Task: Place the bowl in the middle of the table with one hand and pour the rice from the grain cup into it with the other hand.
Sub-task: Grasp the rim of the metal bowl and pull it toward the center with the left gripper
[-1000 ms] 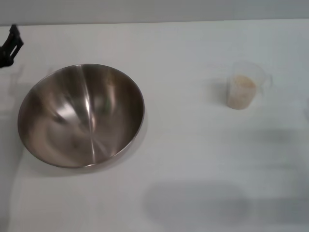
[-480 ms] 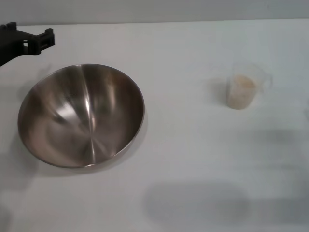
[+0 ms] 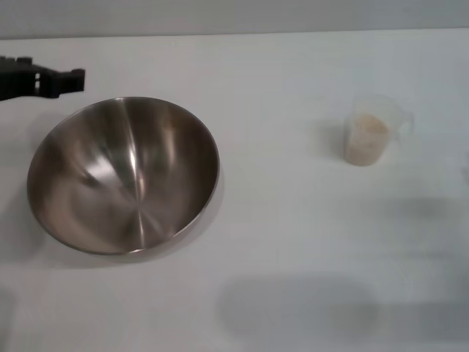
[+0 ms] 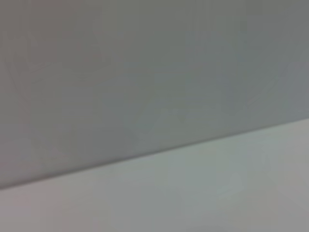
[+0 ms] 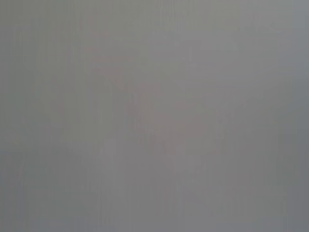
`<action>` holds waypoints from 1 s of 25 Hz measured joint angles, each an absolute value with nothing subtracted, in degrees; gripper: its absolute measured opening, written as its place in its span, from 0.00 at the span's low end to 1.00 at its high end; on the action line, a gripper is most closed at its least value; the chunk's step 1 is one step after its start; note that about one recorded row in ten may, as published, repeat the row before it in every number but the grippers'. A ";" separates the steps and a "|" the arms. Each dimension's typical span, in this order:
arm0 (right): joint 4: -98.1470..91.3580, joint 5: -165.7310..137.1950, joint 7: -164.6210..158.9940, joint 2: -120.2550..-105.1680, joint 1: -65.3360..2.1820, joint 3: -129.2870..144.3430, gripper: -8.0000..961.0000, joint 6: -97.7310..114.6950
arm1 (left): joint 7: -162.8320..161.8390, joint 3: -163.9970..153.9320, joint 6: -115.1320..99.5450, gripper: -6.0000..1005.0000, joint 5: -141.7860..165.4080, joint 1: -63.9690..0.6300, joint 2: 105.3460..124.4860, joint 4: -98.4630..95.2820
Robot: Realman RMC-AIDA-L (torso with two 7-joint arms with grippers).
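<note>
The large steel bowl stands empty on the left part of the white table in the head view. The clear grain cup stands upright at the right, handle to the right, partly filled with cream rice. My left gripper is black and comes in from the left edge. It hangs just beyond the bowl's far left rim, apart from it and pointing right. My right gripper is out of view. The right wrist view shows only plain grey.
The table's far edge meets a grey wall at the back. The left wrist view shows only a strip of the white table under the grey wall. Soft shadows lie on the table at the front.
My left gripper has come in from the left edge, moved right toward the bowl's far rim, and now sits slightly lower than half a second ago. The bowl and cup have not moved.
</note>
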State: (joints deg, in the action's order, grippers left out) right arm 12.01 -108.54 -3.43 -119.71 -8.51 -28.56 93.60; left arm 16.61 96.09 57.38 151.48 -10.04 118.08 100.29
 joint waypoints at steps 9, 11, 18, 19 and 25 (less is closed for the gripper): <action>11.95 -108.54 -3.43 -119.71 -8.49 -28.56 0.86 93.01 | 19.21 100.49 66.39 0.83 151.17 -10.11 118.13 100.55; 11.97 -108.54 -3.43 -119.71 -8.57 -28.56 0.86 92.87 | 19.93 100.56 67.43 0.83 151.16 -10.02 118.17 100.64; 12.03 -108.38 -3.43 -119.65 -8.74 -28.56 0.86 92.44 | 20.32 100.07 68.12 0.83 151.12 -10.02 118.23 99.97; 12.04 -108.30 -3.43 -119.64 -8.78 -28.56 0.86 92.26 | 20.34 99.73 68.20 0.83 151.11 -10.09 118.22 99.41; 12.04 -108.24 -3.43 -119.61 -8.82 -28.56 0.86 92.25 | 20.65 98.42 68.19 0.83 151.08 -10.38 118.21 97.81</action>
